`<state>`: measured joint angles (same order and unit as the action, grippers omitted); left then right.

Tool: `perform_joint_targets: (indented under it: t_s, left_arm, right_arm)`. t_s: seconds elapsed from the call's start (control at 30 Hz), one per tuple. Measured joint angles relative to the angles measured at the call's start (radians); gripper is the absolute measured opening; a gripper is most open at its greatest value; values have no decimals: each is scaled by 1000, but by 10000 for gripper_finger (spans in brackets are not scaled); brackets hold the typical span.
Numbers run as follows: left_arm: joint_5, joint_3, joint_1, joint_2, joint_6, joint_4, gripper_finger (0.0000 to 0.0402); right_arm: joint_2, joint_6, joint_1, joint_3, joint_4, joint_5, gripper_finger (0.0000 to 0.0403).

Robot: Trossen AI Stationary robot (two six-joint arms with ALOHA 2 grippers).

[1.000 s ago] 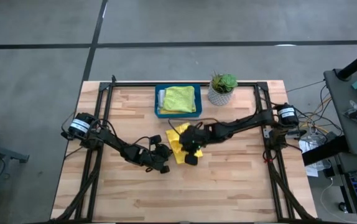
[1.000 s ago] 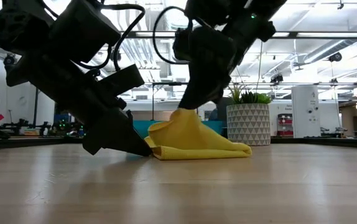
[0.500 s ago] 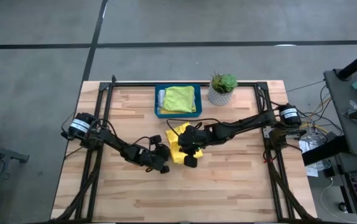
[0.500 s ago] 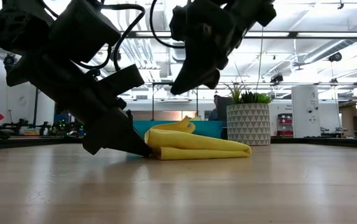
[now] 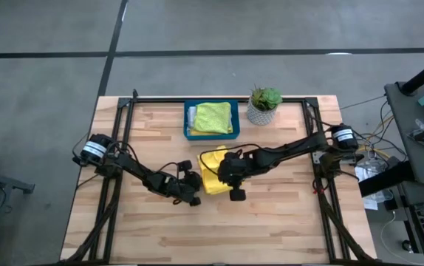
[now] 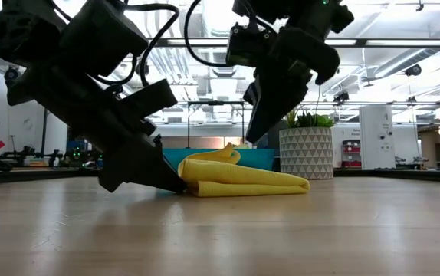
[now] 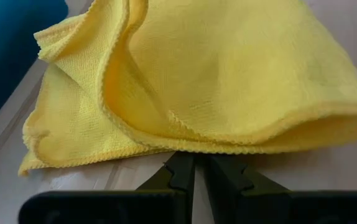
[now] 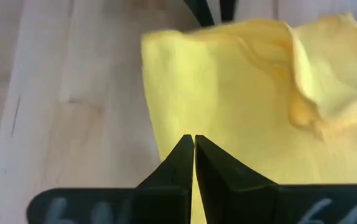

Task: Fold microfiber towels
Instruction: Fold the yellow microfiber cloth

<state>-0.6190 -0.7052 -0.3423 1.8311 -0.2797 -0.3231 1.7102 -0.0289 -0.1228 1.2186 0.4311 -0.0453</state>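
A yellow towel [image 5: 210,176] lies loosely folded over itself in the middle of the table; it also shows in the low view [image 6: 243,178]. My left gripper [image 5: 195,197] is shut, with its tips [image 6: 178,185] at table height against the towel's left end. My right gripper [image 5: 237,195] is shut and empty, raised above the towel's right part [image 6: 252,136]. A lime green towel [image 5: 213,117] lies folded in a teal tray [image 5: 187,124] at the back. My left gripper meets the yellow towel's hemmed edge [image 7: 191,148] with its shut fingertips [image 7: 181,167], slanting down from the table's left. The towel lies on the table, slack. The towel's edge hides the tips, so I cannot tell whether a layer is caught between the fingers.
A potted plant [image 5: 263,106] stands to the right of the tray at the far edge. Bare wood lies in front of the towel toward the near edge [image 5: 212,229].
My right gripper has let go of the towel's raised part and gone a little toward the table's right edge. That part of the towel has dropped onto the rest, so the towel now lies low and flat. My left gripper has kept still.
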Motion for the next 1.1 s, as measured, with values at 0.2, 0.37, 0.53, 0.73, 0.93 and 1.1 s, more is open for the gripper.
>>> perform_joint_targets:
  t_s: [0.2, 0.37, 0.53, 0.73, 0.93, 1.1]
  left_arm:
    - [71, -5, -29, -78, 22, 82, 19]
    - [118, -8, -60, -146, -4, 131, 19]
    - [140, -55, -104, -136, -91, 121, 19]
    - [139, -141, -146, -46, -145, 122, 19]
    - [69, -223, -156, 48, -155, 119, 19]
    - [-46, -266, -155, 126, -159, 119, 19]
  right_arm:
    - [-21, -12, -11, 1, 151, 3, 38]
    - [-22, -24, -47, -17, 184, 18, 95]
    - [-36, -24, -98, -71, 149, 115, 144]
    - [-115, -49, -168, -209, -12, 254, 152]
    - [-186, -55, -174, -318, -163, 257, 138]
    - [-186, -42, -174, -411, -358, 259, 129]
